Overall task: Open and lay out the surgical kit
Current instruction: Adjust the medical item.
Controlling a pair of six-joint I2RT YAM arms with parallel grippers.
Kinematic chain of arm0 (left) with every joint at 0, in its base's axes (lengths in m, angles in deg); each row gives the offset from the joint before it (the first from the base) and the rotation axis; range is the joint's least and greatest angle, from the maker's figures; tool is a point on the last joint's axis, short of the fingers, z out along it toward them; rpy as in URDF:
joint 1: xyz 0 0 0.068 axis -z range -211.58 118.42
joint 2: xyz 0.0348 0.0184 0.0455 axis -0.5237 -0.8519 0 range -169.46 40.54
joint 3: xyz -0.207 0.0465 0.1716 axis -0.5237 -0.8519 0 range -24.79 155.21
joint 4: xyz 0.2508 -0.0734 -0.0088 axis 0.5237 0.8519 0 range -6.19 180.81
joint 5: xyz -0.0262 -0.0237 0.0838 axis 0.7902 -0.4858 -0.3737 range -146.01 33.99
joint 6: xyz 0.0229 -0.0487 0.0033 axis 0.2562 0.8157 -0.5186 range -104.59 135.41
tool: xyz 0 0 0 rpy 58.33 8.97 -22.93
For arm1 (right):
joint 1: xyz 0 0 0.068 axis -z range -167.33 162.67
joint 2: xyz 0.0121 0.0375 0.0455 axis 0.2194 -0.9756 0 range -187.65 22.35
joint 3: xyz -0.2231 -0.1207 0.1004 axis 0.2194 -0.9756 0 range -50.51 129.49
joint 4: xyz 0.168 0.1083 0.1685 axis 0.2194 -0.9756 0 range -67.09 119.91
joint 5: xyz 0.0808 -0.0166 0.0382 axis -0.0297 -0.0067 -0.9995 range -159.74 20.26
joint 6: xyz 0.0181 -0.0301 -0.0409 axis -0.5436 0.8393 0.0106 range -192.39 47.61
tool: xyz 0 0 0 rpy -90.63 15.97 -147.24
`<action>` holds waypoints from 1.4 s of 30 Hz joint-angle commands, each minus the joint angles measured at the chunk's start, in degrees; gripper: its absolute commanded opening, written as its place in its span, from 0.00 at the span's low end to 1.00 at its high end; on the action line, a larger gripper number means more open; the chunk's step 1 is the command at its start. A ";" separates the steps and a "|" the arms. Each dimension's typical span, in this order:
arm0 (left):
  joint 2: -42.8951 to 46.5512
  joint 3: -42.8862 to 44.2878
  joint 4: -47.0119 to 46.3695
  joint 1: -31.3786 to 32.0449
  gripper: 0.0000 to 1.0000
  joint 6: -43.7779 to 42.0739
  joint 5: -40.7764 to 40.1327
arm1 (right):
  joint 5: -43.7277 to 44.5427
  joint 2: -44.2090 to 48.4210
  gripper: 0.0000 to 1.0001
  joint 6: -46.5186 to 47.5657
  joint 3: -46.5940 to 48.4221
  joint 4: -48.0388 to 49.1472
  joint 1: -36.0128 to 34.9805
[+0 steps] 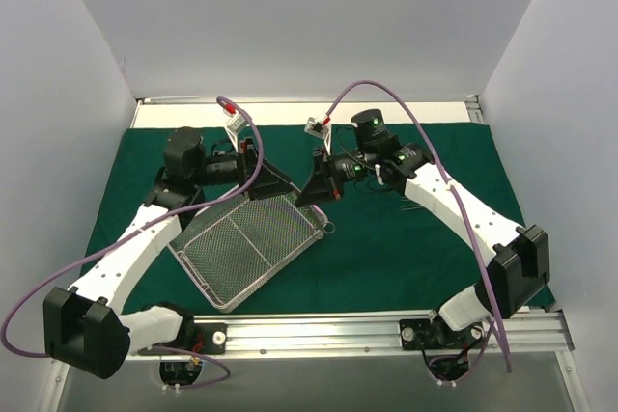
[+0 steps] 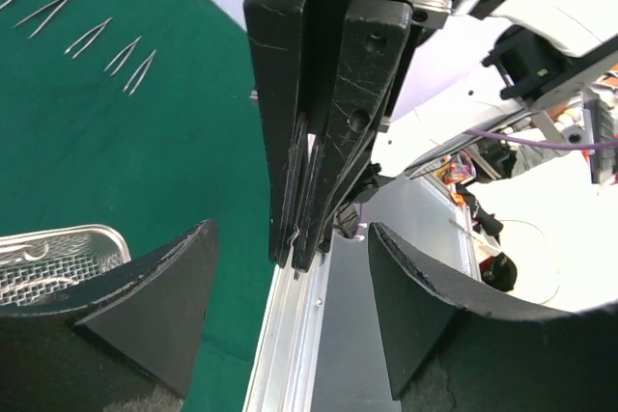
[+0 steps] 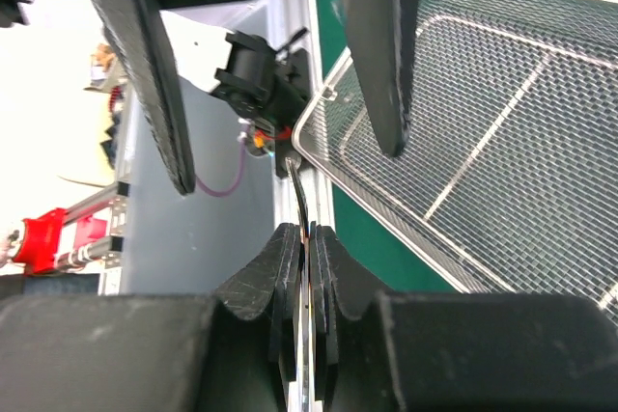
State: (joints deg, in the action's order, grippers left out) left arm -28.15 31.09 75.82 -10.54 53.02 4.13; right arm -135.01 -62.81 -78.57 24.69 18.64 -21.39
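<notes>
drape (image 1: 406, 248) spread, tray (image 1: 251, 243) seemingly empty, forceps (image 2: 89, 38) at its 3 o'clock; right claw (image 3: 307, 238) pinches an unplaced instrument (image 3: 297, 185); left claw (image 2: 292, 229) spread.

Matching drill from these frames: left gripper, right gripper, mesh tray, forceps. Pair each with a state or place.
1 left gripper
2 right gripper
3 wire-mesh tray
4 forceps

a shut on a thin steel instrument
b in a row on the green drape
c open
d rectangular, sitting askew

Pairs: 1-c, 2-a, 3-d, 4-b
</notes>
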 commanded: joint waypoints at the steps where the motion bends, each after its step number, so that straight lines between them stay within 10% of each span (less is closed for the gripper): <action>1: 1.45 -1.30 -8.70 0.41 0.71 3.26 2.35 | -4.68 1.85 0.00 -3.76 -0.76 4.06 0.14; 21: -2.94 -1.30 -20.04 2.17 0.49 13.10 3.41 | -5.48 3.51 0.00 -8.06 -2.25 9.86 1.81; 28: -4.00 -0.07 -19.87 3.13 0.23 13.90 3.93 | -5.39 3.78 0.00 -9.56 -1.99 12.57 1.90; 30: -4.09 0.20 -18.39 3.13 0.03 13.46 4.11 | -5.13 3.87 0.00 -9.64 -2.25 12.76 1.98; 35: -3.74 3.26 -8.48 3.05 0.02 6.90 0.69 | -3.46 4.48 0.00 -8.25 -2.16 11.19 1.98; 42: -3.65 9.33 14.46 2.34 0.02 -0.77 -10.47 | 13.23 5.10 0.54 1.42 2.67 -8.58 2.07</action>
State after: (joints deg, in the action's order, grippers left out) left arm -32.45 36.14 79.60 -7.72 56.45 -0.46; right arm -130.14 -60.28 -82.35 23.83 18.01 -19.86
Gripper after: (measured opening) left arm 0.044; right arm 0.494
